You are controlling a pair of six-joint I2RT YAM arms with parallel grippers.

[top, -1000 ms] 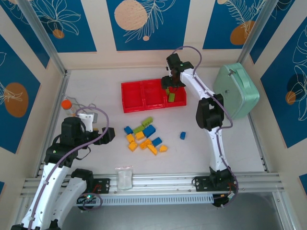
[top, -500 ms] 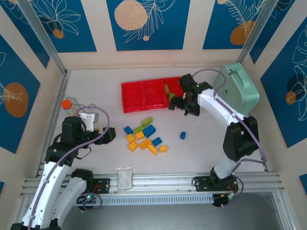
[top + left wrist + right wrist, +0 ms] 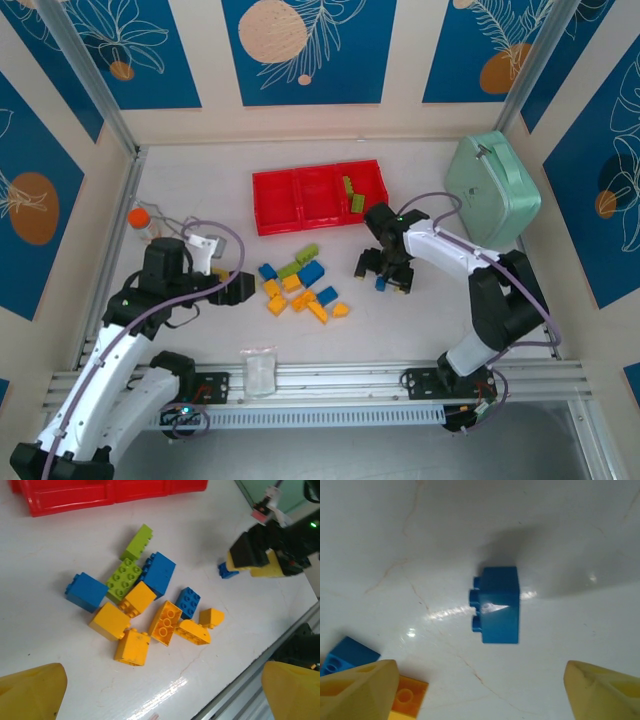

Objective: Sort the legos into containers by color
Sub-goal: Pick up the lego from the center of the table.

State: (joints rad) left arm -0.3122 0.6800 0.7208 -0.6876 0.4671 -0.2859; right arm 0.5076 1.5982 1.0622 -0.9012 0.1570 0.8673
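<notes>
The containers (image 3: 277, 203) are three joined red bins at the back centre; the right bin holds two lime green legos (image 3: 354, 196). A pile of orange-yellow, blue and green legos (image 3: 299, 285) lies mid-table, also in the left wrist view (image 3: 150, 610). One blue lego (image 3: 497, 605) lies apart on its side, studs facing left. My right gripper (image 3: 480, 695) hovers open just above it (image 3: 384, 272), fingers wide on either side, touching nothing. My left gripper (image 3: 240, 287) is open and empty just left of the pile (image 3: 160, 695).
A mint-green rounded case (image 3: 492, 188) stands at the right. An orange-capped bottle (image 3: 142, 220) sits at the left behind my left arm. A small clear bag (image 3: 259, 368) lies on the metal rail (image 3: 340, 380) along the near edge.
My right gripper has left the right red bin and swung forward and down over the lone blue lego. My left gripper has edged right toward the pile.
</notes>
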